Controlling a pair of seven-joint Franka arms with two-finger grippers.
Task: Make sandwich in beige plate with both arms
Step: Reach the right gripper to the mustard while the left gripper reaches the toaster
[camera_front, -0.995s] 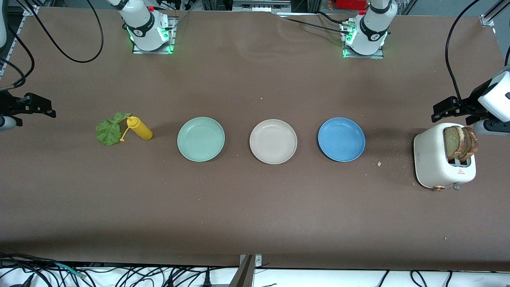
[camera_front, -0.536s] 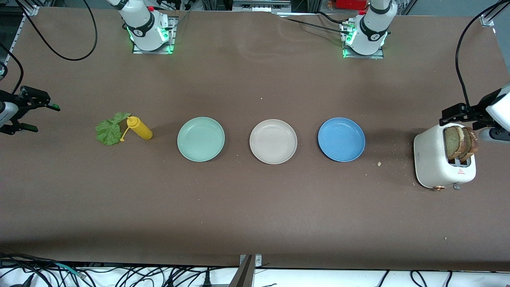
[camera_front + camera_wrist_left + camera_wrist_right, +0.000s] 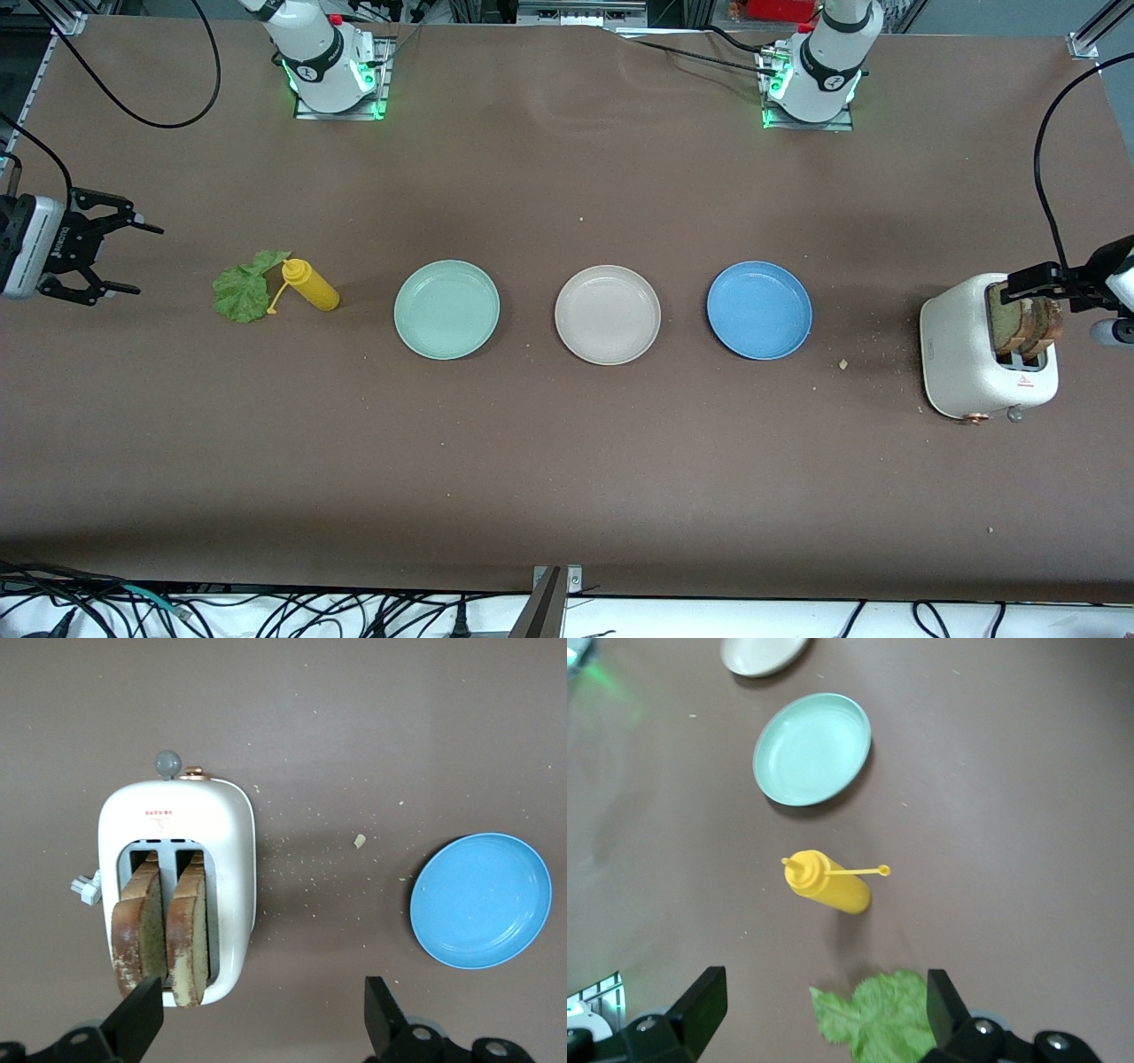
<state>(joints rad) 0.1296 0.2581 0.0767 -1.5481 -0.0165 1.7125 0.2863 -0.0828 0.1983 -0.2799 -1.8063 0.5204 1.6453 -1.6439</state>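
The beige plate (image 3: 608,315) (image 3: 757,651) sits bare at mid-table between two other plates. The sandwich's parts lie apart. Two toasted bread slices (image 3: 1026,321) (image 3: 142,930) stand upright in a white toaster (image 3: 966,354) (image 3: 230,859) at the left arm's end. A green lettuce leaf (image 3: 241,288) (image 3: 877,1019) lies flat at the right arm's end. My left gripper (image 3: 1036,285) (image 3: 261,1010) hangs open over the toaster's bread end, holding nothing. My right gripper (image 3: 133,259) (image 3: 824,997) is open above the table just beside the lettuce.
A yellow squeeze bottle (image 3: 310,284) (image 3: 828,884) lies against the lettuce. A mint-green plate (image 3: 446,309) (image 3: 812,749) and a blue plate (image 3: 759,310) (image 3: 480,901) flank the beige one. Crumbs (image 3: 843,363) are scattered between the toaster and the blue plate.
The left gripper has come over the toaster's bread from farther back. The right gripper has swung in from the table's end toward the lettuce. Both stay open.
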